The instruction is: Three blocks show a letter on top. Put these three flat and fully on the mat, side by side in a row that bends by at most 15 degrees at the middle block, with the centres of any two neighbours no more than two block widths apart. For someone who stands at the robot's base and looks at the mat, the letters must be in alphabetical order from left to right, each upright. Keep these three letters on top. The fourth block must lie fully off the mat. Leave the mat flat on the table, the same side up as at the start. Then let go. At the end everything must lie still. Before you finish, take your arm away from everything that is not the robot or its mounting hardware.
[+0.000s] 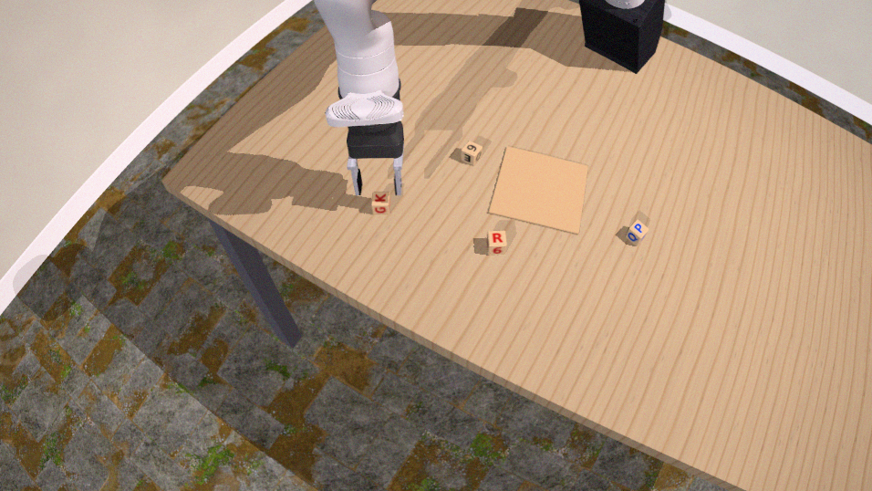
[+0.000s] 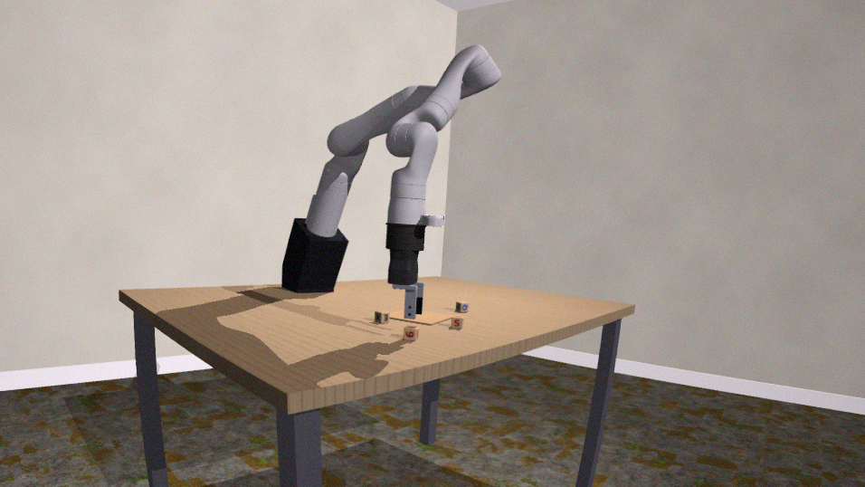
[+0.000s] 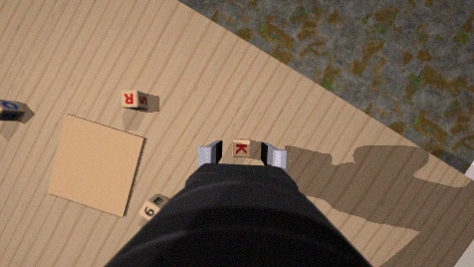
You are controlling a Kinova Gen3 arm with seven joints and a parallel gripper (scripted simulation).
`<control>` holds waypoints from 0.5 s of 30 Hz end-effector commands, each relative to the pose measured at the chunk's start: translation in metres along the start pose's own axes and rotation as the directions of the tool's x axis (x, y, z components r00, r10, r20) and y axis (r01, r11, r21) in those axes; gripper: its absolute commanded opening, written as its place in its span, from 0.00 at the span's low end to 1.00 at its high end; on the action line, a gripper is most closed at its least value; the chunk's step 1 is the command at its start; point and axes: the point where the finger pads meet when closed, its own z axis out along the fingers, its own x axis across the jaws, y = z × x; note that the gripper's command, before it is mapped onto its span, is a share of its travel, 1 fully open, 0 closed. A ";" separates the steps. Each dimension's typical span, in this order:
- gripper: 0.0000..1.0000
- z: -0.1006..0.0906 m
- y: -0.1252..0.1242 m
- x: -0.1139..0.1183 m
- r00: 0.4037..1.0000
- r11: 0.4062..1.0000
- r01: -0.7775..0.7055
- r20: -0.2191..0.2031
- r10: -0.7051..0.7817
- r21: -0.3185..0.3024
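Note:
My gripper point(image 1: 378, 188) point(image 2: 414, 312) is open and empty, pointing down a little above the block with a red K on top point(image 1: 380, 202) point(image 2: 410, 333) point(image 3: 241, 148); in the wrist view the K shows between the fingers. The block with a red R on top point(image 1: 496, 238) point(image 2: 456, 322) point(image 3: 129, 99) stands off the mat point(image 1: 539, 190) point(image 2: 434, 319) point(image 3: 96, 166), on its camera-side in the top view. The blue P block point(image 1: 638, 230) point(image 2: 461, 307) point(image 3: 10, 111) lies right of the mat there, turned. The block with a black 9 on top point(image 1: 472, 152) point(image 2: 381, 317) point(image 3: 150, 209) lies left of it. The mat is flat and bare.
The black robot base point(image 1: 621, 35) point(image 2: 313, 260) stands at the table's far side in the top view. The table edge runs beyond the K block, away from the mat. The arm's shadow falls across the table beside the K block.

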 end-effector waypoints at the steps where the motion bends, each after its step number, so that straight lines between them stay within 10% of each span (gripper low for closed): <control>1: 1.00 0.006 0.002 0.003 1.000 1.000 0.005 -0.006 -0.005 -0.005; 15: 1.00 0.013 0.002 0.003 1.000 1.000 0.004 -0.006 -0.004 -0.005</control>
